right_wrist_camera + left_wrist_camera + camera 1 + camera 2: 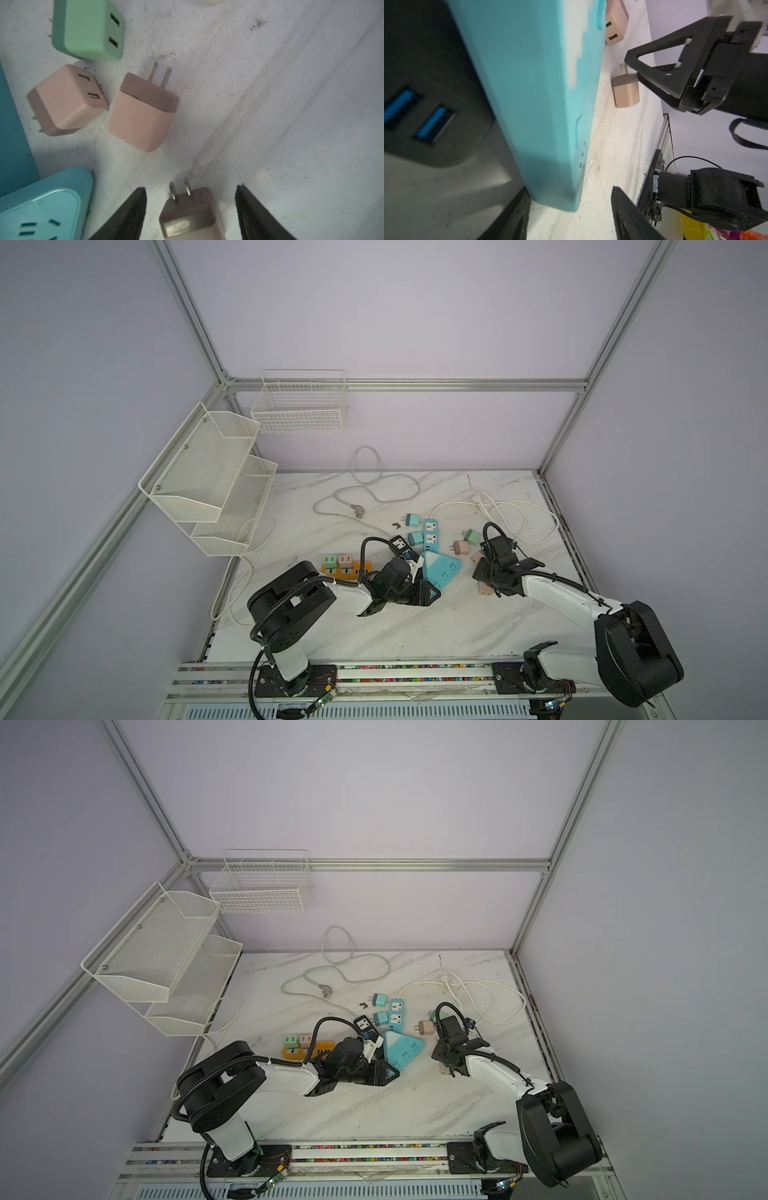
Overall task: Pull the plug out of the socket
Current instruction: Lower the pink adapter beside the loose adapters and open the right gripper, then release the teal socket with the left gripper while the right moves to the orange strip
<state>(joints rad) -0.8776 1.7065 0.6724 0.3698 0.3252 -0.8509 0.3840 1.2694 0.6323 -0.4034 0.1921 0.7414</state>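
Right of the teal socket (533, 83), the right gripper (190, 188) stands open around a pink plug (191, 214); the left gripper (570, 188) gapes at the socket.

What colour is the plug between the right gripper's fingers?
Pink plug, darker at its prong end; clearest in the right wrist view.

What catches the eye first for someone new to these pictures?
The turquoise triangular power strip at the middle of the table, beside the left gripper. Right of it, pastel plugs lie loose, one pink plug between the fingers of the open right gripper. Left of it, an orange power strip carries two plugs.
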